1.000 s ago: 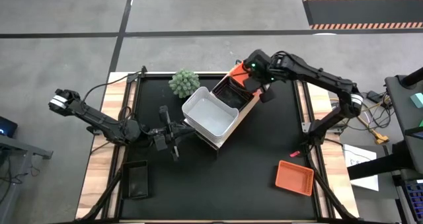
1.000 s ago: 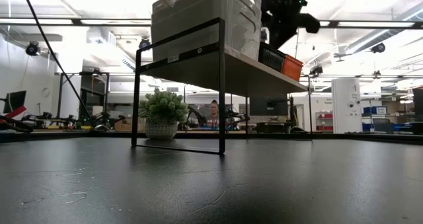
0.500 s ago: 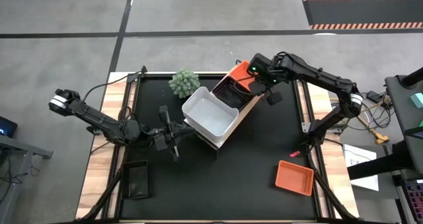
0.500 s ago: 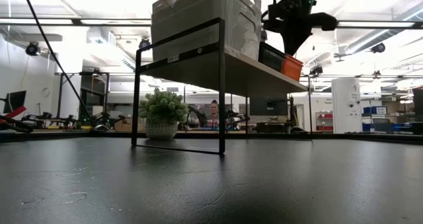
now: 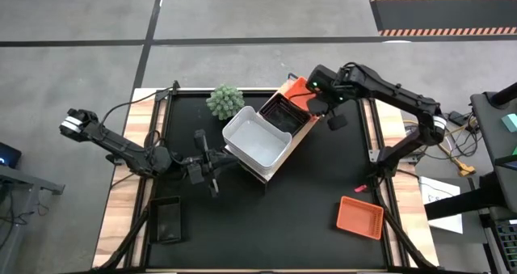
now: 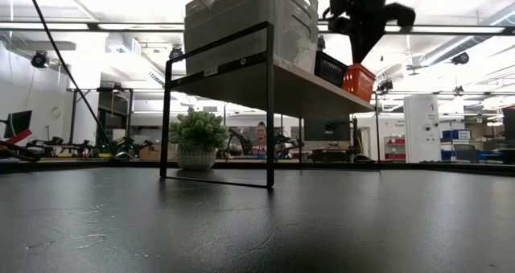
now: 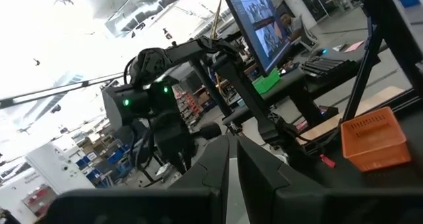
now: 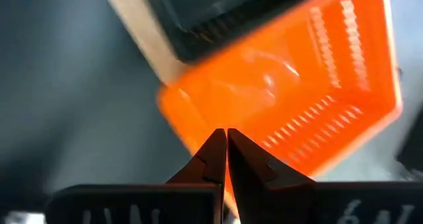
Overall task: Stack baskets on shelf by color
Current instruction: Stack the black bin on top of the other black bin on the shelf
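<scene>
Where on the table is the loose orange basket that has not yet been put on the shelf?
In the high view the orange basket lies alone on the black tabletop near its front right corner, well clear of the shelf.

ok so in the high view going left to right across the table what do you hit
black basket → left gripper → green plant → white baskets on the shelf → right gripper → orange basket lying alone on the tabletop.
</scene>
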Available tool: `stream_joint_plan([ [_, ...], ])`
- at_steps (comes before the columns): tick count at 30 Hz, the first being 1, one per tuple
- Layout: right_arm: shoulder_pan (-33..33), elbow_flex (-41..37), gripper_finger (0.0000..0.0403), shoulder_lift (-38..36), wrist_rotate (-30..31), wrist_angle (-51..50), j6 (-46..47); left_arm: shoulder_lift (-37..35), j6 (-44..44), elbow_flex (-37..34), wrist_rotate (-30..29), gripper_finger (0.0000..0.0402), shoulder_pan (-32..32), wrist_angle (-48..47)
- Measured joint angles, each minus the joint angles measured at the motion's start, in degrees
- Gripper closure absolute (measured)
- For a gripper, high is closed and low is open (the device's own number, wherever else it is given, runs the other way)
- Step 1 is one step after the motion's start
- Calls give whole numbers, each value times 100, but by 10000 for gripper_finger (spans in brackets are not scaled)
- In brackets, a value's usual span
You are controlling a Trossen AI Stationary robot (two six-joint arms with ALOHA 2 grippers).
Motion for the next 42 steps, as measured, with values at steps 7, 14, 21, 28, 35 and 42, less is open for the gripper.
stream_joint_plan([
  [7,769,-4,394,-512,-996,-390,1966,24,-1272,7,526,387,-258,11],
  [14,2242,-186,394,-857,-1760,378,5025,951,-2661,187,500,387,-867,756],
  [21,4342,-791,394,-889,-915,1742,5595,1829,-2613,749,413,387,-1393,741],
  [28,5841,-2094,394,-889,637,3444,5823,2438,-2303,938,409,387,-1456,730],
  [35,6212,-3739,394,-878,761,6119,5793,2483,-2156,1027,407,387,-1446,743],
  [42,6174,-4754,394,-878,933,7519,5656,2450,-1808,1008,404,387,-1435,743],
])
